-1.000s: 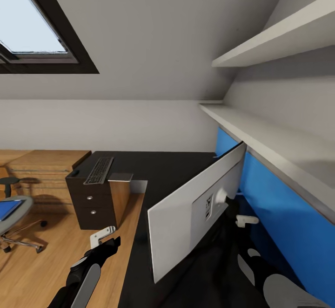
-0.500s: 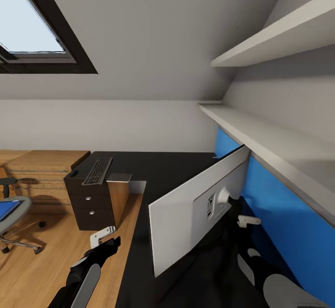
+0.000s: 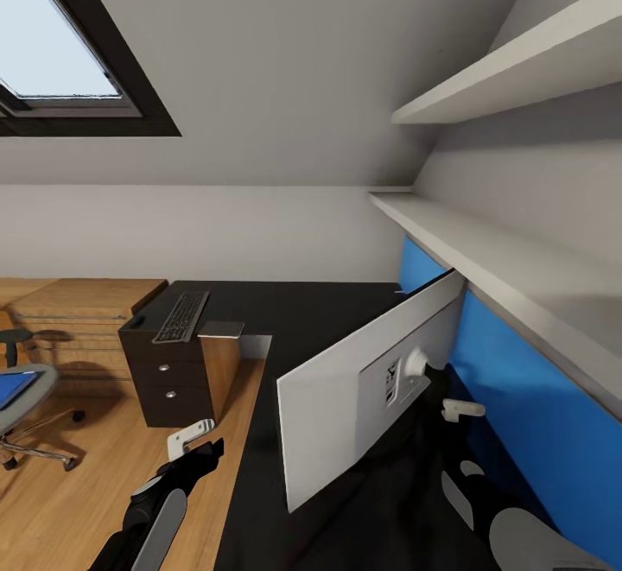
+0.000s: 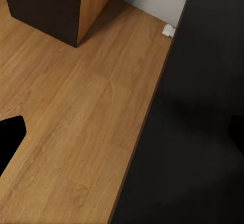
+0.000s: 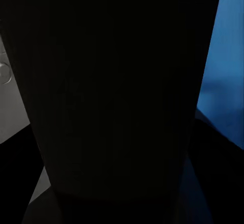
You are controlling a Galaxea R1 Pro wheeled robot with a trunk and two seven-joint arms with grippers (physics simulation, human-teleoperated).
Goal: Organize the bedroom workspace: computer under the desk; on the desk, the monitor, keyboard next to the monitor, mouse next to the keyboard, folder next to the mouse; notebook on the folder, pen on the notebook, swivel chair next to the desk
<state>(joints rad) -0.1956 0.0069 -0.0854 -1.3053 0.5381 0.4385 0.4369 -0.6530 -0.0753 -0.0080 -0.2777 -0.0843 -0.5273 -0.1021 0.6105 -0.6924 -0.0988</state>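
The monitor [image 3: 345, 398] stands on the black bench [image 3: 294, 312], its silver-white back to the camera, with the right hand [image 3: 458, 409] behind its stand; whether that hand grips anything cannot be told. The keyboard [image 3: 181, 316] lies at the bench's far end above the drawers [image 3: 168, 381]. The left hand [image 3: 194, 440] hangs over the wooden floor [image 3: 69, 502]; its opening cannot be judged.

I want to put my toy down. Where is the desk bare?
The glossy black desk is bare between the slim dark keyboard and the tilted silver-backed monitor. It is crowded between the monitor and the blue back panel.
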